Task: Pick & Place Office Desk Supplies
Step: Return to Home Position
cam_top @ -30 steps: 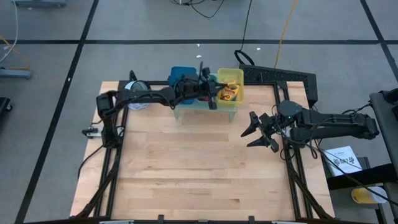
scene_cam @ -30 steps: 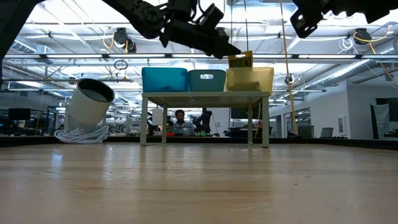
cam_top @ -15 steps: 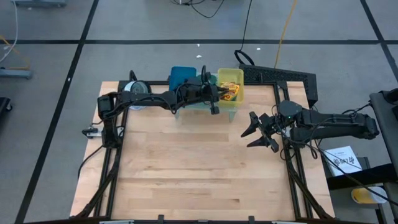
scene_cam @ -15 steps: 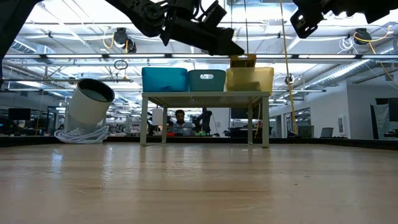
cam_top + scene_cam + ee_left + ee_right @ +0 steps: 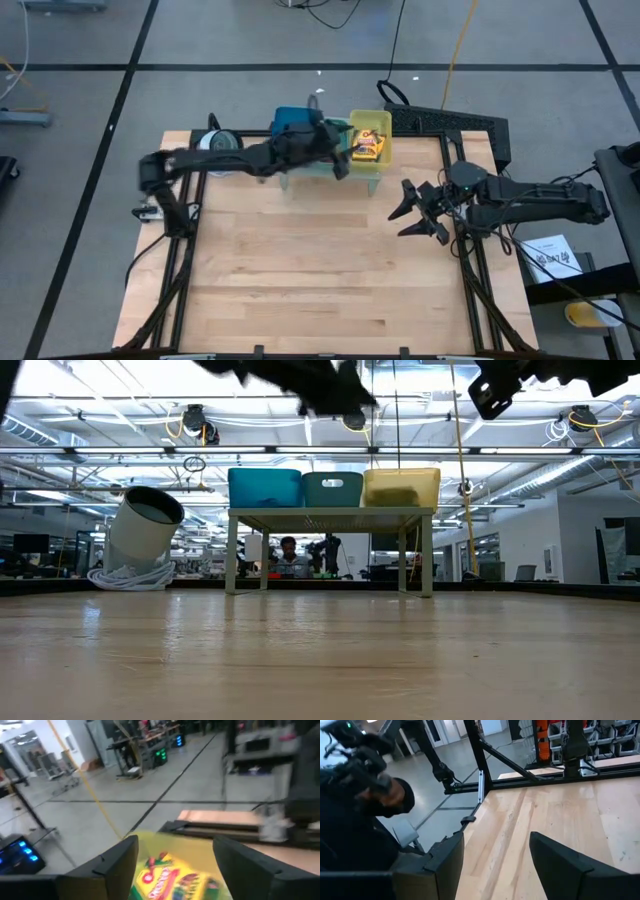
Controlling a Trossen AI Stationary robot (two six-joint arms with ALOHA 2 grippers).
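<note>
Fingers of the left gripper (image 5: 175, 845) are spread apart and empty; the gripper is held above the shelf (image 5: 330, 513), just beside the yellow bin (image 5: 373, 121), in which crayon boxes (image 5: 366, 149) are seen lying. The right gripper (image 5: 411, 213) is likewise splayed and empty, raised near the right edge of the wooden table (image 5: 320, 270). A blue bin (image 5: 265, 488) and a teal bin (image 5: 333, 489) are set beside the yellow one. A white roll (image 5: 141, 530) is tilted at the far left.

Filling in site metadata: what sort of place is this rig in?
Likely a big open robotics lab or workshop: exposed ceiling trusses with hanging lights, a grey floor marked by dark lines, and equipment racks in the background.
</note>
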